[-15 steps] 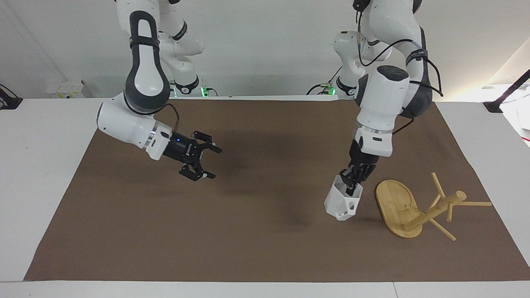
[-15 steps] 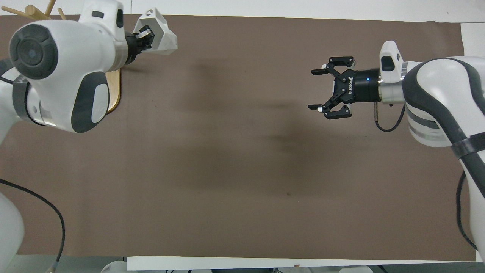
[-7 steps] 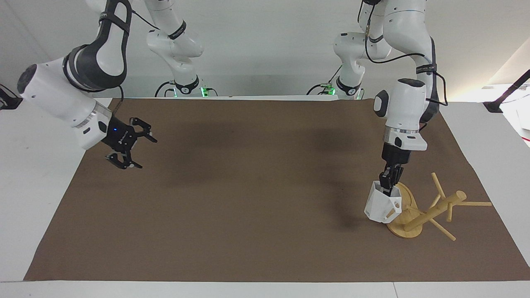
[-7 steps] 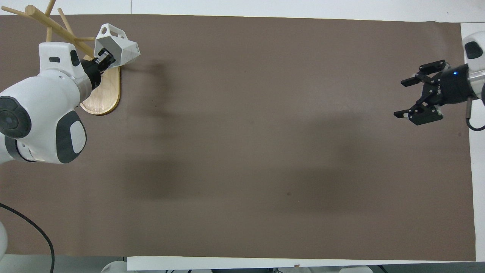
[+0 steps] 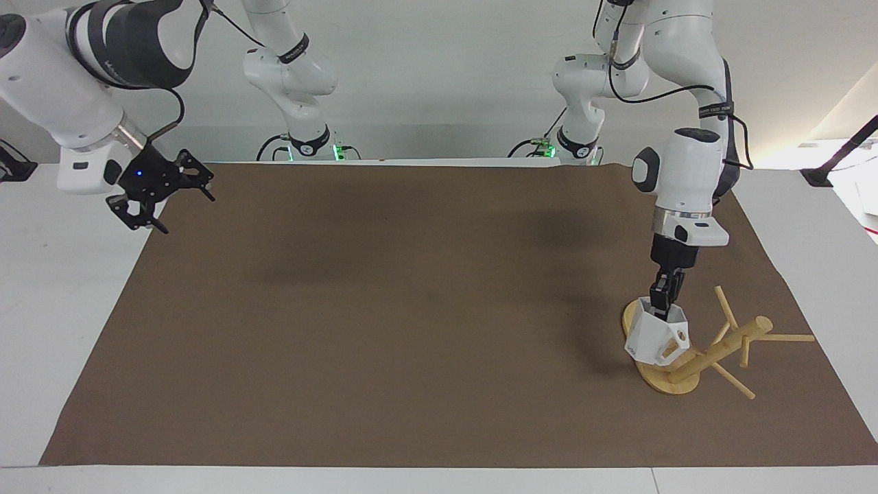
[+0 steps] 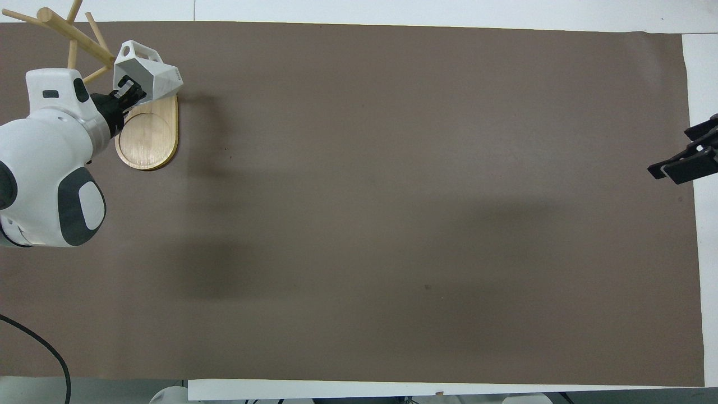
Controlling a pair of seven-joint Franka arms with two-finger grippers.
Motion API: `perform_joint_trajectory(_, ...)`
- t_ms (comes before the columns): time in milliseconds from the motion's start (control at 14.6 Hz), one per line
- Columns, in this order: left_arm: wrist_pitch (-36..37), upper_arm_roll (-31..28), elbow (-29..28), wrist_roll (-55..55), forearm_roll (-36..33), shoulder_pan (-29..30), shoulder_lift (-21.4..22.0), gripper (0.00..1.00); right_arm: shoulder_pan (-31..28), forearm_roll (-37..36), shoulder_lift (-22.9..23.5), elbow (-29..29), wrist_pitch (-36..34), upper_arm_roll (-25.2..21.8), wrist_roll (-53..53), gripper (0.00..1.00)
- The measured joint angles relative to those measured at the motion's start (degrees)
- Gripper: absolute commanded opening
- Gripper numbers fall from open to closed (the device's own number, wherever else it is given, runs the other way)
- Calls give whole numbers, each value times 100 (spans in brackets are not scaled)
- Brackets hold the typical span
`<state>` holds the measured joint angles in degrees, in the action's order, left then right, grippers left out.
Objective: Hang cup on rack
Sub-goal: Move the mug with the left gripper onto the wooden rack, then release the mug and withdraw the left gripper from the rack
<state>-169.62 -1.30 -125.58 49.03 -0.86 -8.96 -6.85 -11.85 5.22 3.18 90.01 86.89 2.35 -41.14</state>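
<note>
The white faceted cup (image 5: 648,341) hangs tilted in my left gripper (image 5: 662,306), which is shut on its rim with one finger inside. The cup is held low over the oval base of the bamboo rack (image 5: 721,348), close beside the post's lower part, its handle toward the post. The rack stands at the left arm's end of the mat. In the overhead view the cup (image 6: 154,78), the left gripper (image 6: 129,91) and the rack (image 6: 147,137) show at the top corner. My right gripper (image 5: 184,211) is open and empty, raised over the mat's edge at the right arm's end.
A brown mat (image 5: 411,309) covers most of the white table (image 5: 62,288). In the overhead view only the right gripper's (image 6: 676,158) tips show at the edge.
My left gripper has carried the cup from beside the rack to over its base, close to the post. My right arm has drawn back from mid-mat to the mat's edge, still open.
</note>
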Motion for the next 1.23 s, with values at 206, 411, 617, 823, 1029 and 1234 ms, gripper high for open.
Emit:
perform_joint_trajectory(206,196,-7,-9,4,1,206,6,99,-3,-16,-149,-189,-500,-6,1548,100)
perform_joint_trajectory(411,886,-15,1,6,1,432,82,99,-1,-231,-328,-473,-891,-8,2355,100)
perform_joint_trajectory(617,2113,-15,-1,-8,1,458,336,99,10,-440,-352,-526,-1000,5,2631,100)
perform_joint_trajectory(823,3511,-28,55,-473,-14,593,723,99,226,-449,-302,-526,-1004,-63,2943,100)
perform_joint_trajectory(1029,4626,-50,398,-1309,-15,729,1029,99,685,-481,-275,-526,-1004,-275,3162,100)
perform_joint_trajectory(1234,5766,-44,1082,-2164,-18,728,1136,99,733,-488,-258,-524,-1004,-437,3202,100)
